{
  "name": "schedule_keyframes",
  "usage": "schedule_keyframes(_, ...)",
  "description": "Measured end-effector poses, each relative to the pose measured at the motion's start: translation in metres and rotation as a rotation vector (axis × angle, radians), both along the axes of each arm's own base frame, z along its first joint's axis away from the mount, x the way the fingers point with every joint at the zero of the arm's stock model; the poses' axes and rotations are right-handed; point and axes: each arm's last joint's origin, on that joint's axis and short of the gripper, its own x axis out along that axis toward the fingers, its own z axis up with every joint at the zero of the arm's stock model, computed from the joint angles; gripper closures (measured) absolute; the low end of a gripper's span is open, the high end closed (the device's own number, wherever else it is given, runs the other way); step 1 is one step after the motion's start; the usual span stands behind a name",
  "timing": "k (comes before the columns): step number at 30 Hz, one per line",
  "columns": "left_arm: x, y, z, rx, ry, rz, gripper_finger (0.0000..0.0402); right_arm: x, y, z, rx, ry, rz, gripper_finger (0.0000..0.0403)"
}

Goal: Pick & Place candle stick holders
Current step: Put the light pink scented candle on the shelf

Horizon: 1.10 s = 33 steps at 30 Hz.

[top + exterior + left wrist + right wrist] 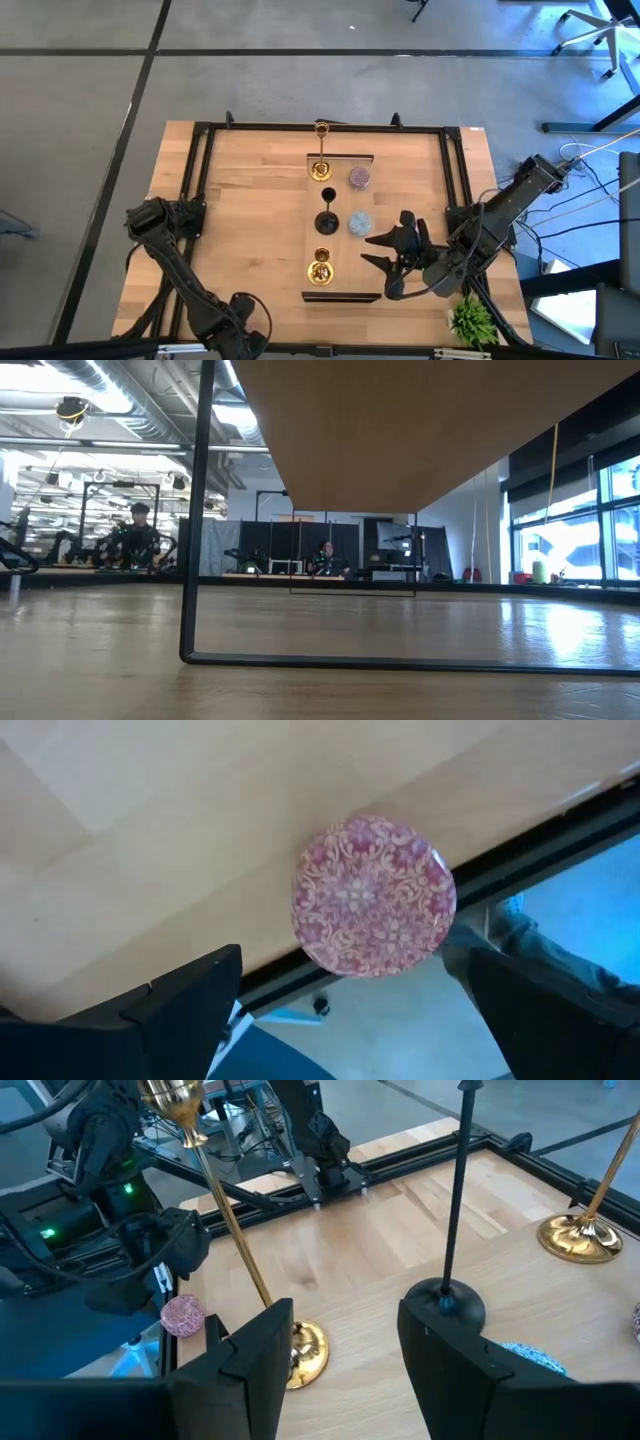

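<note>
At about five o'clock on the pale wood-grain counter point(250, 220), the right end effector point(383, 262) hovered with its dark fingers spread, gripping nothing. Just beyond it stood a shiny gold holder point(321, 268) on a round base, then a slim matte black holder point(327, 220) beside a speckled light-blue disc point(360, 224). Farther off stood a second gold holder point(321, 168) and a mauve disc point(358, 178). At seven o'clock the left end effector point(350, 1010), also spread, hung over a round pink patterned disc point(374, 896) at the counter's edge.
</note>
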Motion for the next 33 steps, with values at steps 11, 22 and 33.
schedule_keyframes(11,0.012,-0.010,-0.028,-0.016,0.000,-0.028,0.0017,0.000,0.000,0.000,0.004,-0.002,-0.001,0.0217)
schedule_keyframes(22,0.018,-0.010,-0.049,0.013,0.039,-0.075,0.0017,0.000,0.000,0.000,0.008,0.002,0.006,0.0217)
schedule_keyframes(33,0.037,0.001,-0.048,-0.029,0.018,-0.087,0.0017,0.000,0.000,0.000,0.005,0.004,0.010,0.0217)
